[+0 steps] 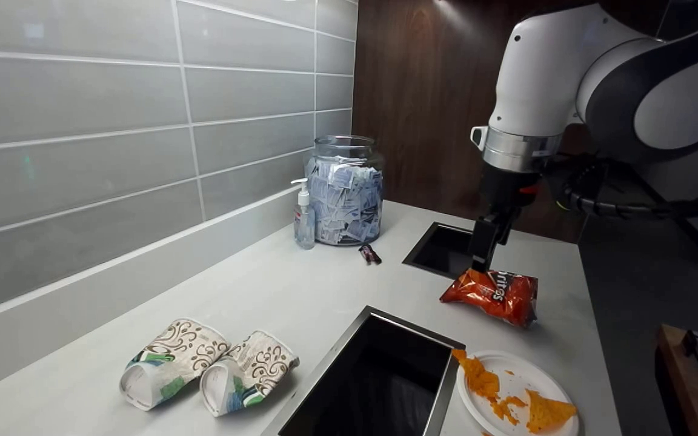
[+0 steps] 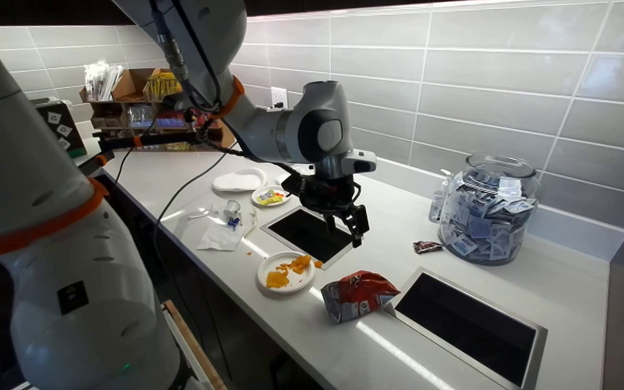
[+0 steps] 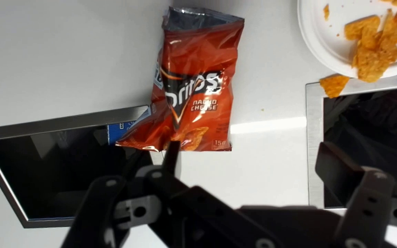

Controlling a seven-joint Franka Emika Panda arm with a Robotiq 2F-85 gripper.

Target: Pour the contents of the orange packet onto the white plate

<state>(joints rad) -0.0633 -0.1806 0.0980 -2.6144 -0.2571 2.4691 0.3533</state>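
The orange packet [image 1: 497,298] lies on the counter, also in an exterior view [image 2: 363,292] and the wrist view [image 3: 198,58]. Its torn end with silver lining points up in the wrist view. The white plate [image 1: 521,372] is beside it, also in an exterior view [image 2: 263,276] and the wrist view [image 3: 336,51]. Orange chip pieces [image 3: 374,51] lie on it, one piece at its rim [image 3: 334,85]. Whether chips are inside the packet is hidden. My gripper [image 3: 252,158] is open and empty, above the counter beside the packet, also in both exterior views [image 1: 482,257] [image 2: 344,234].
Two dark inset panels [image 1: 379,369] [image 2: 469,325] flank the packet. A glass jar of sachets [image 1: 349,200], a pump bottle [image 1: 304,221] and a small dark wrapper [image 1: 369,254] stand by the wall. Two patterned cups [image 1: 176,357] [image 1: 249,369] lie near the wall.
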